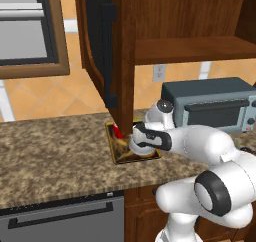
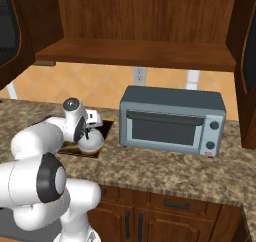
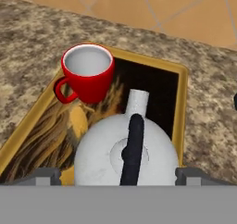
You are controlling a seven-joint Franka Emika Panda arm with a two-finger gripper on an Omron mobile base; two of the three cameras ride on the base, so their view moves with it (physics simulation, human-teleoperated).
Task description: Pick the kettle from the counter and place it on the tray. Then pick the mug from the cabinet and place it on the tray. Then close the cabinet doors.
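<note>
The dark gold-rimmed tray (image 3: 183, 86) lies on the granite counter (image 1: 55, 151). On it stand the red mug (image 3: 88, 72), upright, and the silver-white kettle (image 3: 99, 156) with its black handle, just beside the mug. My gripper (image 3: 118, 177) hangs open right above the kettle, with its fingertips (image 3: 46, 176) wide apart on either side of the dome and holding nothing. From the base views, the hand (image 1: 150, 138) covers most of the kettle (image 2: 93, 142), and the mug (image 1: 116, 131) peeks out behind the open left cabinet door (image 1: 105, 51). The right cabinet door (image 2: 247, 61) also stands open above the shelf (image 2: 135, 53).
A grey toaster oven (image 2: 172, 121) sits on the counter just right of the tray (image 2: 107, 122). The open left door's lower edge hangs close over the tray (image 1: 116, 156). A brown-framed window (image 1: 30, 31) is at the far left, and a dishwasher front (image 1: 60, 218) sits below the counter edge.
</note>
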